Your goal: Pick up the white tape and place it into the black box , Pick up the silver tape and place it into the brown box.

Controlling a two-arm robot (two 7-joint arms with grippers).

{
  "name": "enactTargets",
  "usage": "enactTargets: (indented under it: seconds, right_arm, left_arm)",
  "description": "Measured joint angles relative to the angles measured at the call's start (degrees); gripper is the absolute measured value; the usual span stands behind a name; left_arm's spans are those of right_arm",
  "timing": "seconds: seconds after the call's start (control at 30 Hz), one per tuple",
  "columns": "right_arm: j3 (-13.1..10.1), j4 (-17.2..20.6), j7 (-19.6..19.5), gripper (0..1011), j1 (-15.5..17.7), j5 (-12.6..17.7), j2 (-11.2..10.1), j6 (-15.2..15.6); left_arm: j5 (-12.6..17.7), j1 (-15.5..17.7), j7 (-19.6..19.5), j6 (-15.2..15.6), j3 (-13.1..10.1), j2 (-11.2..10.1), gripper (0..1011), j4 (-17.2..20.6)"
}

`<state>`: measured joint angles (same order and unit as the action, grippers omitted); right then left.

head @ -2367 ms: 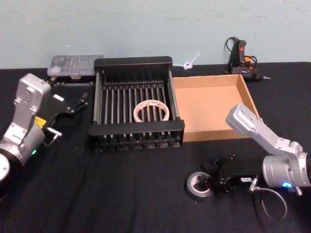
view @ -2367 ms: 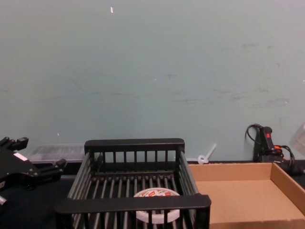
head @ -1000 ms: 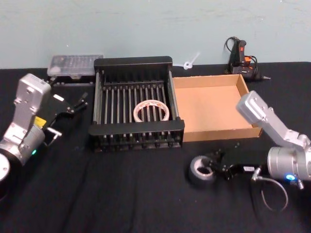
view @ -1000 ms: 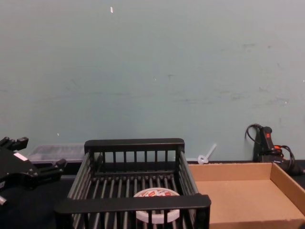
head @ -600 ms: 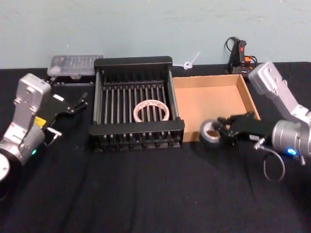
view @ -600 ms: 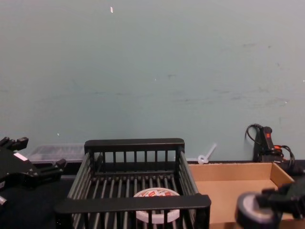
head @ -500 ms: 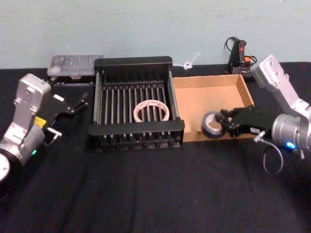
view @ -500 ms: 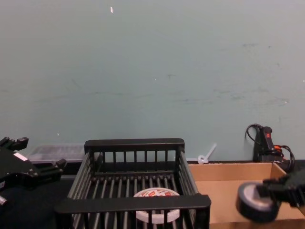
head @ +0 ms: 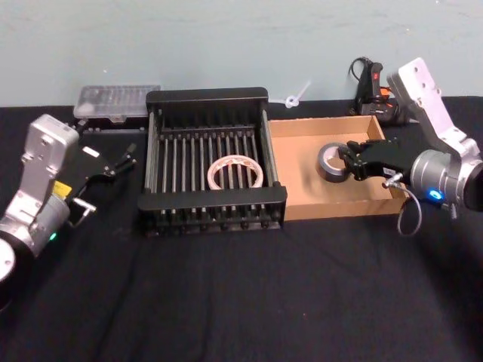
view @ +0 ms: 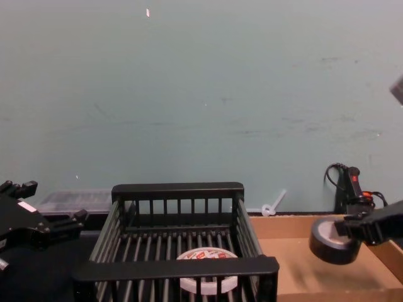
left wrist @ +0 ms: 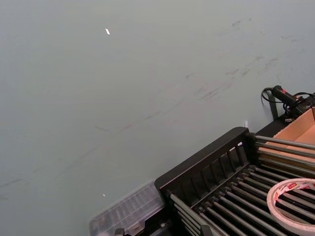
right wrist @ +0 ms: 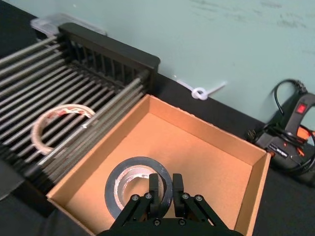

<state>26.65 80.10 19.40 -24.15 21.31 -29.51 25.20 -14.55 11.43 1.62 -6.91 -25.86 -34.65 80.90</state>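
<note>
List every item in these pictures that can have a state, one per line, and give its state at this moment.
white tape: lying flat inside the black box.
silver tape: gripped, held in the air above the brown box, not yet released.
right end effector: shut on the silver tape.
left end effector: open, parked left of the black box.
brown box: holds nothing on its floor.

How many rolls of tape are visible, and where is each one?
2. The white tape lies in the black box; the silver tape is held by the right hand above the brown box.
</note>
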Motion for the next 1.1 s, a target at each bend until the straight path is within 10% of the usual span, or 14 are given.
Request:
enactTargets:
  seconds: [1.1]
  right_arm:
    - [-0.4, -4.1, -0.7, 282, -1.6, -1.3, 2.4, 0.5]
  left_arm:
    - [0.0, 0.0, 0.0, 0.0, 0.0, 0.0, 1001, 0.0]
